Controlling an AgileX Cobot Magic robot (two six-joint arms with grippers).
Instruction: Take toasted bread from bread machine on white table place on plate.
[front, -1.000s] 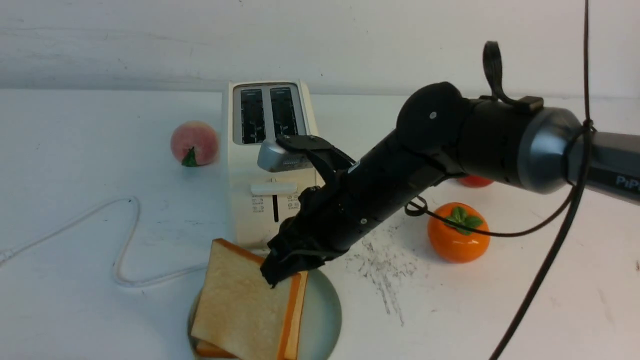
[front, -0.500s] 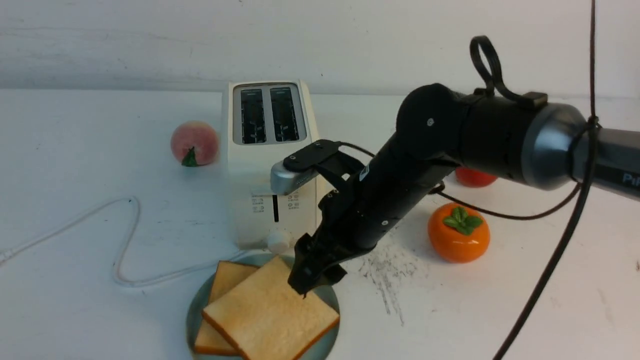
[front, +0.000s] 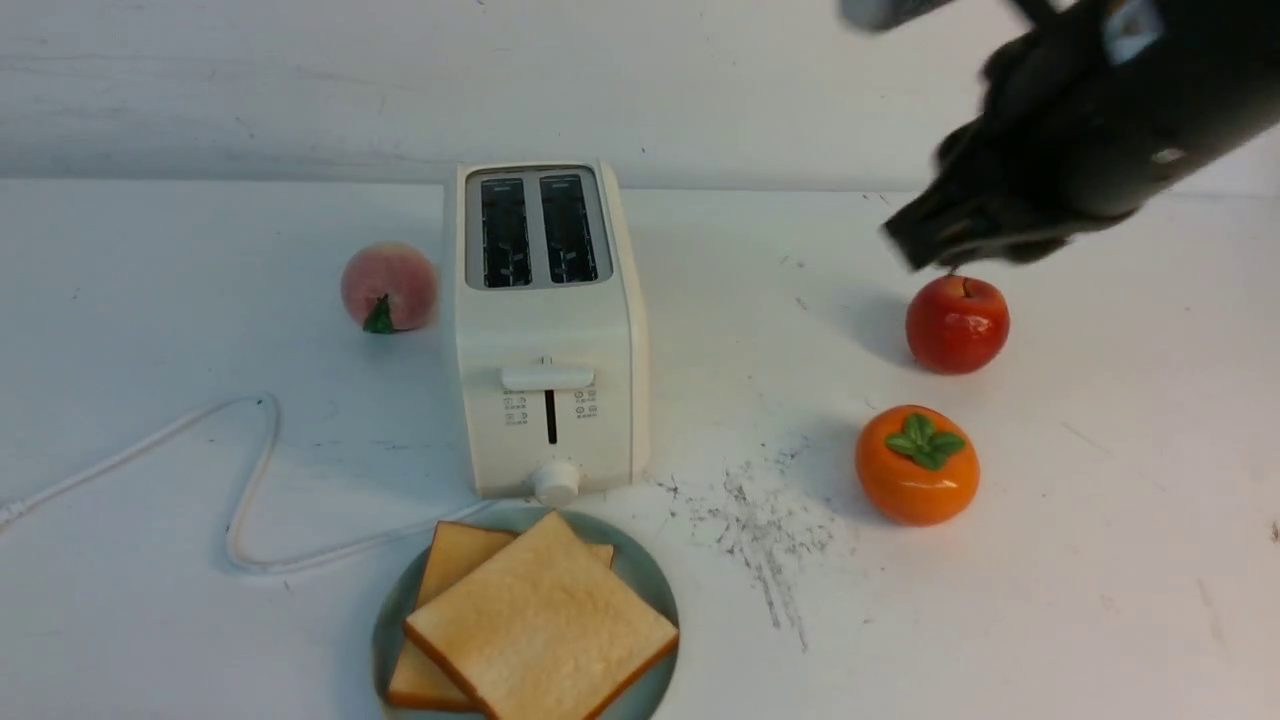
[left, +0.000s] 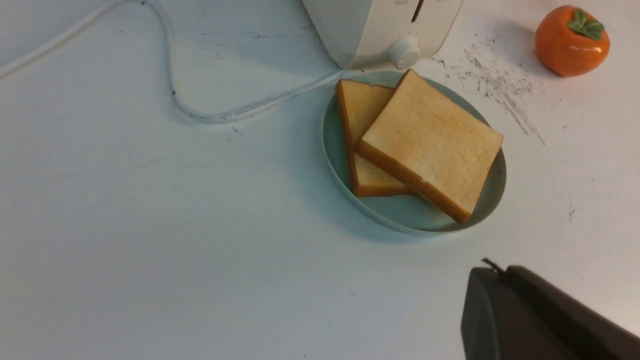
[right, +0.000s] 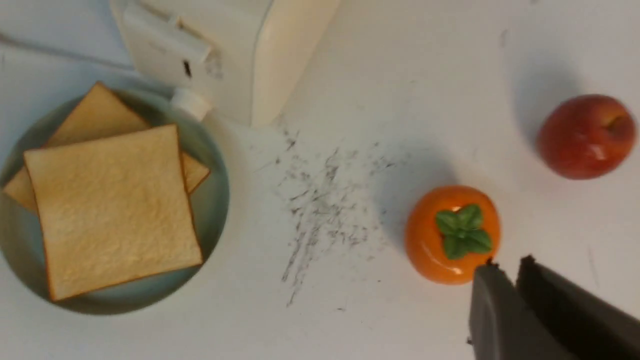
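Front view: toasted bread (front: 540, 625) stacked on plate (front: 645, 580); right jaws seemingly closed.

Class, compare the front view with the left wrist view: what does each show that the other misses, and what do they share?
Only the front view: the peach, the red apple, the bread machine's two empty slots, and the blurred right arm. Only the left wrist view: the left gripper, dark, in the frame's corner. Both: two slices of toasted bread stacked on the plate, the persimmon, the white cord, the scratch marks.
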